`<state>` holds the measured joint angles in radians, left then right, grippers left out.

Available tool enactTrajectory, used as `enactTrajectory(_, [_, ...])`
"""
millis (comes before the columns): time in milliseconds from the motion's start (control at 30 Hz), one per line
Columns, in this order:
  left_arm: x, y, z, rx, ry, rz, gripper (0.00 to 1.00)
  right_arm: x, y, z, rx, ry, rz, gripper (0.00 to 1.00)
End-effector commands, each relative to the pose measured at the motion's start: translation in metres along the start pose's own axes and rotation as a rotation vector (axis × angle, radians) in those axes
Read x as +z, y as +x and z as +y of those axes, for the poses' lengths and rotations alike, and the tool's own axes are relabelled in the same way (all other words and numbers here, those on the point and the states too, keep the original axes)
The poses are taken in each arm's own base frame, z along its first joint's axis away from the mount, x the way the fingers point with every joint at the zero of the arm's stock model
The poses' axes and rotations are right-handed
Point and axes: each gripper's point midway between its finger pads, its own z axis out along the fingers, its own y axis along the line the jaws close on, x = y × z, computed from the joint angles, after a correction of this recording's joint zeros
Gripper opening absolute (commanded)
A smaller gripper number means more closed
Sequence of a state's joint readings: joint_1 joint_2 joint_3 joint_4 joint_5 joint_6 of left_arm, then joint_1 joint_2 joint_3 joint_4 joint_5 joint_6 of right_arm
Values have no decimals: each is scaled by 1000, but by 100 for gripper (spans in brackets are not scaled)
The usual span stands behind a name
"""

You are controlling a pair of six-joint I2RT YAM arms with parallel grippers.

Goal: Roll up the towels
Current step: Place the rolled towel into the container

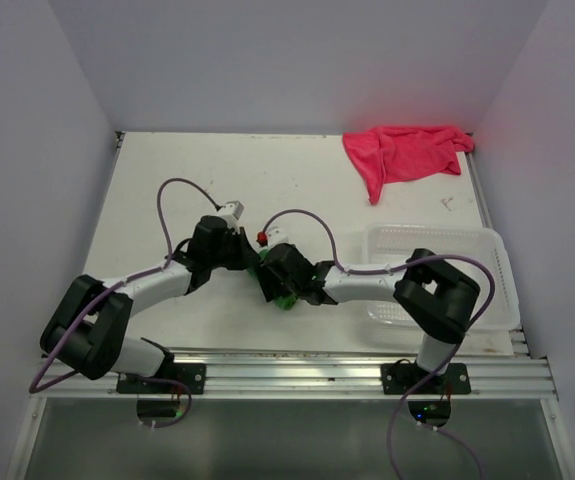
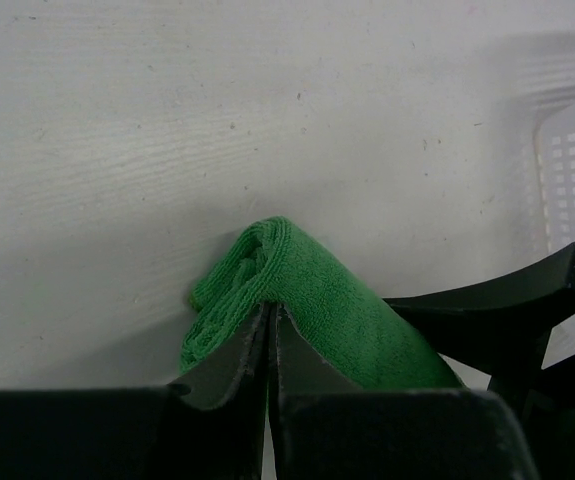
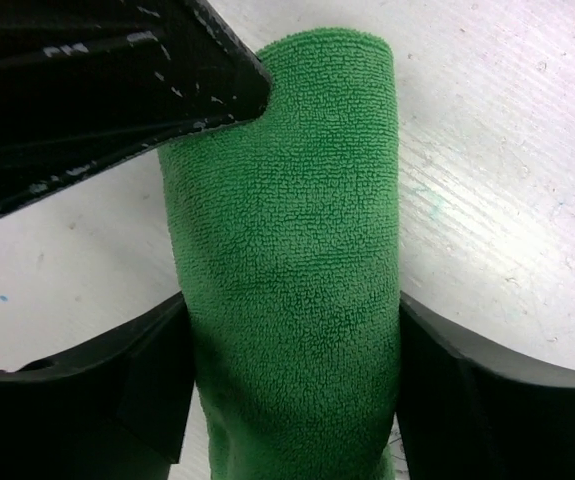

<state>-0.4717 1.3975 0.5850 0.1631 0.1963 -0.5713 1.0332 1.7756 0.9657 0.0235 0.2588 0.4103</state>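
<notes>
Top external view: a rolled bright green cloth towel (image 1: 285, 299) lies on the white surface (image 1: 167, 190) between both arms. The right pincer (image 3: 287, 330) stands spread, fingers flanking the roll. The left pincer (image 2: 270, 315), pressed together, touches its end. A crumpled pink-red cloth towel (image 1: 407, 155) sits far right, beyond a clear plastic mesh basket (image 1: 492, 255).

The left arm (image 1: 157, 282) and right arm (image 1: 362, 285) were bent sharply at the elbows, with the forearms angled inward and the wrists close together. The left claw (image 2: 270, 310) had its fingers pressed together. The right claw (image 3: 292, 300) held its fingers spread wide, just beside the left claw's tip.
</notes>
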Motion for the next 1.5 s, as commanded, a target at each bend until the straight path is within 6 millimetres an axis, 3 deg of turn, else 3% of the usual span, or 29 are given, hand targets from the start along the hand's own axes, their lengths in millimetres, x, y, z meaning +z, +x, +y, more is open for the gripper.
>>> enactTrajectory(0, [-4,-2,2,29,-8,-12,6,4,0,0,-7,8,-21,68])
enactTrajectory(133, [-6,-17,5,31,-31,-38,8,1,7,1,-34,36,-23,61])
enactTrajectory(400, [-22,-64,10,11,-60,-134,35,-7,18,-3,-6,43,-28,42])
enactTrajectory(500, [-29,-82,10,8,-65,-166,43,-13,13,-5,-10,48,-39,31])
enactTrajectory(700, [-49,-115,1,39,-78,-220,55,-28,-12,-2,-1,39,-74,12])
enactTrajectory(833, [-63,-130,-3,77,-92,-239,59,-39,-24,-2,6,43,-78,11])
enactTrajectory(933, [-76,-142,-7,114,-104,-257,63,-55,-49,-6,25,54,-119,11])
enactTrajectory(1000, [-87,-155,-9,155,-127,-289,65,-66,-60,-13,33,71,-132,10])
enactTrajectory(1033, [-92,-159,-9,166,-140,-296,67,-78,-77,-19,60,69,-172,10])
enactTrajectory(1167, [-108,-169,-6,207,-189,-345,71,-116,-110,-46,105,108,-246,9])
enactTrajectory(1333, [-107,-166,-4,225,-176,-363,73,-168,-126,-97,152,244,-312,9])
enactTrajectory(1467, [-98,-154,1,229,-170,-334,74,-205,-116,-137,193,357,-344,10])
